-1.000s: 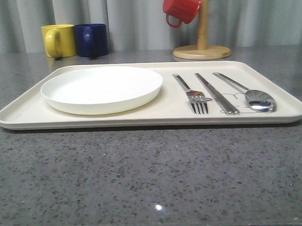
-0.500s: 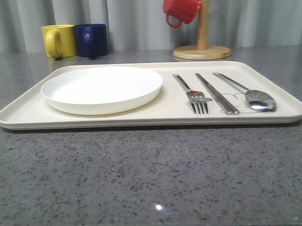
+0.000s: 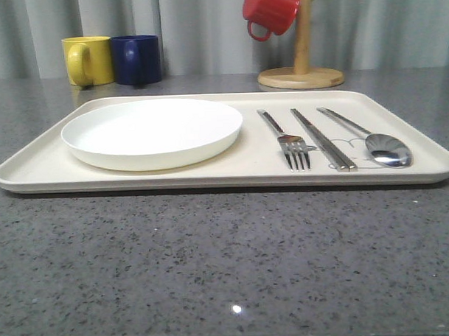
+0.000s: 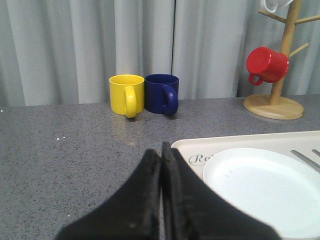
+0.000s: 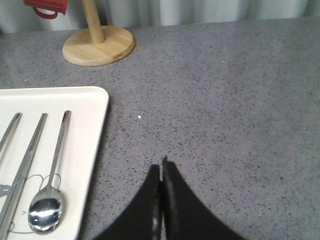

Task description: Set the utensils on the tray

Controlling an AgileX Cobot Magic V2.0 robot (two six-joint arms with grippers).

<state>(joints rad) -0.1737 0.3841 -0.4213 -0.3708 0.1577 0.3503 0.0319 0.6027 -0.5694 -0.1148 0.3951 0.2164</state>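
The cream tray (image 3: 232,176) lies across the grey table. On its right part lie a steel fork (image 3: 286,140), a knife and a spoon (image 3: 371,138), side by side with handles pointing away from me. In the right wrist view the spoon (image 5: 50,192) and knife (image 5: 22,165) rest near the tray edge (image 5: 97,130). My right gripper (image 5: 161,167) is shut and empty over bare table, right of the tray. My left gripper (image 4: 161,150) is shut and empty by the tray's left far corner (image 4: 187,147).
A round white plate (image 3: 152,131) sits on the tray's left half. Behind the tray stand a yellow mug (image 3: 86,60) and a dark blue mug (image 3: 136,59). A wooden mug tree (image 3: 300,66) with a red mug (image 3: 270,10) stands at the back right.
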